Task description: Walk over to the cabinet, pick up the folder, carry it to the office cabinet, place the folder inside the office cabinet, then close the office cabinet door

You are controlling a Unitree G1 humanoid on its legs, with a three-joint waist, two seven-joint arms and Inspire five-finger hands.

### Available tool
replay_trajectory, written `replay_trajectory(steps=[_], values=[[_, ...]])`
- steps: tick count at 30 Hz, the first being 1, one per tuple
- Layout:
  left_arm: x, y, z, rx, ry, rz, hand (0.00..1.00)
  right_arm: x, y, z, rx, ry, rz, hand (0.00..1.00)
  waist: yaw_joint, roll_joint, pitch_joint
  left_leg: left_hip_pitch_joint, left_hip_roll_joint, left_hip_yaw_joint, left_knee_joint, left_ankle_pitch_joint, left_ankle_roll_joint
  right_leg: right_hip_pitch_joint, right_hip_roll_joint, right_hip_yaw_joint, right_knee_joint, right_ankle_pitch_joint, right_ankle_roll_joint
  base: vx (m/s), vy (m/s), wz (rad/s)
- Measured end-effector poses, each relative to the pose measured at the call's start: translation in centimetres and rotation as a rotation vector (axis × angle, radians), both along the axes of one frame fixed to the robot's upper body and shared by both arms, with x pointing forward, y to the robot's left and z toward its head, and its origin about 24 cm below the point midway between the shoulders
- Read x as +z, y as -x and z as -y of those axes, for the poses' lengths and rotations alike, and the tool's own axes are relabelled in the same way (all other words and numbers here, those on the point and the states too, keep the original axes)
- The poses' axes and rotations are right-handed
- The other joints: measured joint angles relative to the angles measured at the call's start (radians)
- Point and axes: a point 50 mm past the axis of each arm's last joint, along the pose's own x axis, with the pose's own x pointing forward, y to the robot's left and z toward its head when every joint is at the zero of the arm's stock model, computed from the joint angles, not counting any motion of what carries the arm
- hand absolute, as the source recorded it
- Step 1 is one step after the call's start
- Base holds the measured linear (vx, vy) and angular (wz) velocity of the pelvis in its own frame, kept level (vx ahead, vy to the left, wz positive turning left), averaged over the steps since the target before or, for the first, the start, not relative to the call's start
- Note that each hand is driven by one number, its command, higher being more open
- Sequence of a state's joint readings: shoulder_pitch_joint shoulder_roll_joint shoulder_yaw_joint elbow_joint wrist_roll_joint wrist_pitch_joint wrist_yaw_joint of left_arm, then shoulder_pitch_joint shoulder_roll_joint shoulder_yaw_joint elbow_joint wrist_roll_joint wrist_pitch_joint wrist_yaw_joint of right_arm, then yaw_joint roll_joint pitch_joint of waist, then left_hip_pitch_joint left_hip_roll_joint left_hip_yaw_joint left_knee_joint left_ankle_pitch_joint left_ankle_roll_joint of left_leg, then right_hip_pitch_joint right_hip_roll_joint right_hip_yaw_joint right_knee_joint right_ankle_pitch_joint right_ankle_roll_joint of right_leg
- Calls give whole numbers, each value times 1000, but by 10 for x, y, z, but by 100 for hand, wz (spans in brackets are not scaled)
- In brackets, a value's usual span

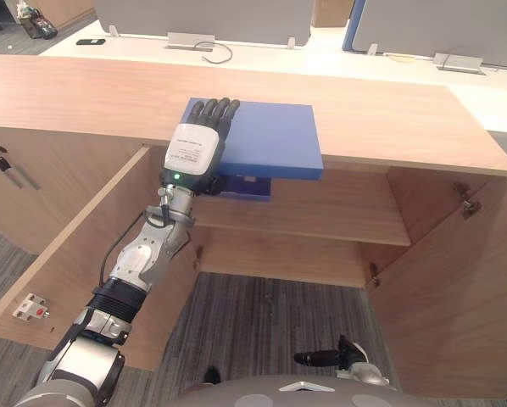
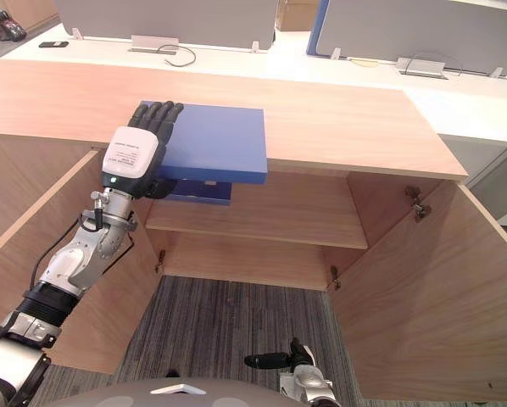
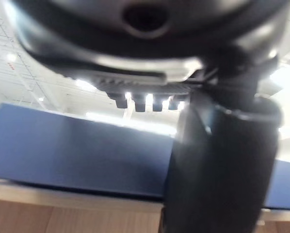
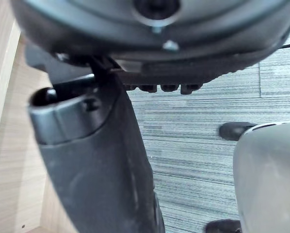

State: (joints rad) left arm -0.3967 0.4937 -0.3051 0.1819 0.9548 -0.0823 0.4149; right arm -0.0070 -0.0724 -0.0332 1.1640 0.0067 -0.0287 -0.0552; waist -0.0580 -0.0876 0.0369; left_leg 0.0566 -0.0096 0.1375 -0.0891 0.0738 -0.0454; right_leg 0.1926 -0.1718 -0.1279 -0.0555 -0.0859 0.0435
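- The left hand (image 1: 194, 151) is open at the blue folder (image 1: 275, 136). Its fingers (image 1: 215, 110) are held just above the folder's top face at the near left corner. In the left wrist view its thumb (image 3: 222, 165) stands on the other side of the blue cover, so the folder sits between thumb and fingers.
- The folder lies flat on the wooden cabinet top (image 1: 84, 93), and its near edge juts out past the top's front edge, above the open compartment.
- A darker blue thing (image 1: 245, 185) shows just under that overhang, beside the thumb. I cannot tell whether it is another folder.
- Below is the open cabinet with one shelf (image 1: 338, 212) inside, and the darker blue thing lies on it.
- Two doors stand swung wide, the left door (image 1: 75, 254) beside the left arm and the right door (image 1: 457, 288) opposite.
- The right hand (image 1: 325, 358) hangs low over the grey carpet (image 1: 253, 314), well apart from the folder. Its fingers are straight and it holds nothing.
- Behind the cabinet runs a white desk (image 1: 321, 59) with two grey screens (image 1: 203, 17) standing on it.
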Motion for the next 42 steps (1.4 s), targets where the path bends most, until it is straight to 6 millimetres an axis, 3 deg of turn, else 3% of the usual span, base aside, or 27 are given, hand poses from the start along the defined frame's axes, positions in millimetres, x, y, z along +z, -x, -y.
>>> replay_trajectory(steps=[7,15,28,32,35,38,42], values=[[-11,-4,-8,39,-12,-46,0,1,-2,2,-15,1,7,100,-2,1,1,0,1,5,2,-1,0,-3,0,4,-1,3,4,0,0,-1],[16,-13,-5,33,-27,103,0,1,-3,2,-15,1,9,100,-2,12,7,5,1,12,-2,-2,1,-2,-2,9,0,6,9,0,0,-2],[10,-15,-8,60,-67,94,0,1,-4,4,-34,2,13,100,-4,14,9,8,0,16,2,-6,2,8,-1,12,-19,10,3,0,0,0],[11,-12,-4,60,-40,92,0,1,-2,4,-34,2,8,100,-3,13,10,23,0,16,-1,-11,1,24,0,11,-22,8,-16,-32,-30,-1],[17,12,8,32,154,119,0,0,0,4,-34,2,1,100,0,11,11,22,2,19,1,-12,2,14,-1,24,-9,11,-12,-34,-34,-4],[27,51,32,-113,520,134,0,-1,6,5,-50,7,-14,100,16,10,11,18,6,16,2,-12,2,-7,1,26,19,14,-7,-21,-39,-5],[42,68,38,-231,822,145,0,0,6,4,-58,8,10,100,27,15,8,18,17,16,2,-10,4,-23,9,30,48,20,3,-60,-25,-4]])
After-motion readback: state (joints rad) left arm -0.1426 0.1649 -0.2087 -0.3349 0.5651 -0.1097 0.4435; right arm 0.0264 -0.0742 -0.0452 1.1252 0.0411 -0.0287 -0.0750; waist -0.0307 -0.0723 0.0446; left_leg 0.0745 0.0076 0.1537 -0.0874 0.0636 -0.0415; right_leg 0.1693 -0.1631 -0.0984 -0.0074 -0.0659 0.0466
